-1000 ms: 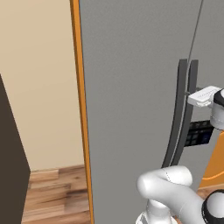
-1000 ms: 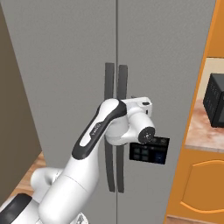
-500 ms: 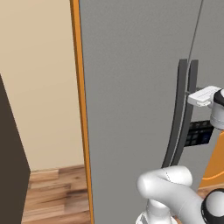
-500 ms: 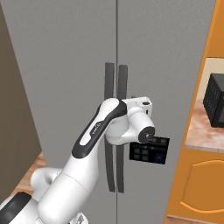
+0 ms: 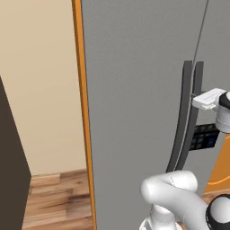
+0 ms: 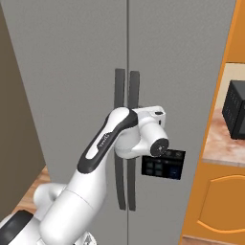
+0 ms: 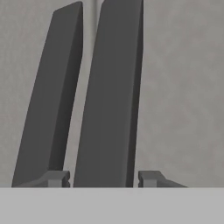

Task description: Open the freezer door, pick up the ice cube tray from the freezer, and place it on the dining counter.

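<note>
The freezer door [image 6: 72, 72] is seen shut, flush beside the neighbouring grey door [image 6: 182, 72], and its long dark bar handle [image 6: 119, 139] stands upright just beside the seam, next to the matching handle of the other door [image 6: 133, 143]. In the hand view one dark handle [image 7: 111, 96] is bracketed by the gripper [image 7: 103, 178], whose fingertips [image 7: 57, 177] are placed on either side of it with narrow gaps on both sides, so the jaws are partly closed around the bar and contact cannot be told. A dark control panel [image 6: 163, 164] is set in the right-hand door just below the wrist, an orange cabinet side [image 5: 83, 112] is seen along the appliance's left edge, and a black microwave [image 6: 236, 110] is seen on a marbled counter [image 6: 217, 139] to the right.
</note>
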You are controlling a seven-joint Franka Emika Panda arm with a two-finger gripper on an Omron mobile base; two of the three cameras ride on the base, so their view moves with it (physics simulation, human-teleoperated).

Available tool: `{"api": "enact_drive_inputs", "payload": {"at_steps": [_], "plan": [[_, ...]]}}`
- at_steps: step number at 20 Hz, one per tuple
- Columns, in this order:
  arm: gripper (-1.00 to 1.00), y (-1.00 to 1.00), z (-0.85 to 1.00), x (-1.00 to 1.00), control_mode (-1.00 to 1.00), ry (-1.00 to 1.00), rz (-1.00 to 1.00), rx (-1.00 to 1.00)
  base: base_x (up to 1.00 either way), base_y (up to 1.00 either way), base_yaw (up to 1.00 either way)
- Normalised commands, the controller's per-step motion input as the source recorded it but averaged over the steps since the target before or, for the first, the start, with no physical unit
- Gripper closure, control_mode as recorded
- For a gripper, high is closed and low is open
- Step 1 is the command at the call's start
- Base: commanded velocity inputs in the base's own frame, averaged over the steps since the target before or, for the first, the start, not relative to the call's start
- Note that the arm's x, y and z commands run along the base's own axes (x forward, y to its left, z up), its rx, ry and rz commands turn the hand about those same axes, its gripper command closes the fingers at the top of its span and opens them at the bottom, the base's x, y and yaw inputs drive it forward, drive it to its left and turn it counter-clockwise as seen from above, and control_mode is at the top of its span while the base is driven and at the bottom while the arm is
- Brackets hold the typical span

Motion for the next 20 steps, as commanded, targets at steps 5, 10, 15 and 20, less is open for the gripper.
{"api": "enact_drive_inputs", "payload": {"at_steps": [5, 10, 15, 20], "plan": [[1.00, 0.00, 0.00, 0.00, -1.00, 0.00, 0.00, 0.00, 0.00, 0.00, 0.00], [1.00, -0.11, 0.00, -0.09, -1.00, 0.00, 0.00, 0.00, 0.00, 0.00, 0.00], [1.00, -0.28, 0.00, -0.45, -1.00, 0.00, 0.00, 0.00, 0.00, 0.00, 0.00], [1.00, -0.33, 0.00, -0.63, -1.00, 0.00, 0.00, 0.00, 0.00, 0.00, 0.00]]}}
